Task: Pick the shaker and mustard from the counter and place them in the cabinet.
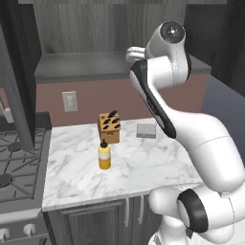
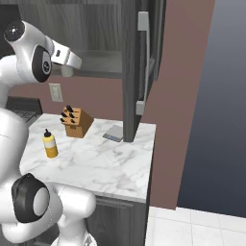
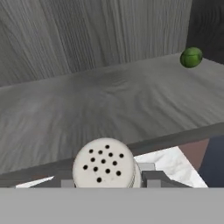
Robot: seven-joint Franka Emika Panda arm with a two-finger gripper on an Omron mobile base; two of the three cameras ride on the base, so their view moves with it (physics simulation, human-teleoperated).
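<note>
Even, flat rendered light, moderately bright. Soft faint shadow beside the mustard (image 1: 104, 155) on the counter (image 1: 143, 167). No glare. Slight softness overall; cabinet (image 3: 87, 100) interior dimmer.

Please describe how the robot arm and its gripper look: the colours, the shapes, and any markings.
The arm is glossy white, built of thick rounded links. Dark bands and round dark caps mark its joints, and a long dark stripe runs along one link. The gripper has grey finger pieces. No cables or lettering are visible.
</note>
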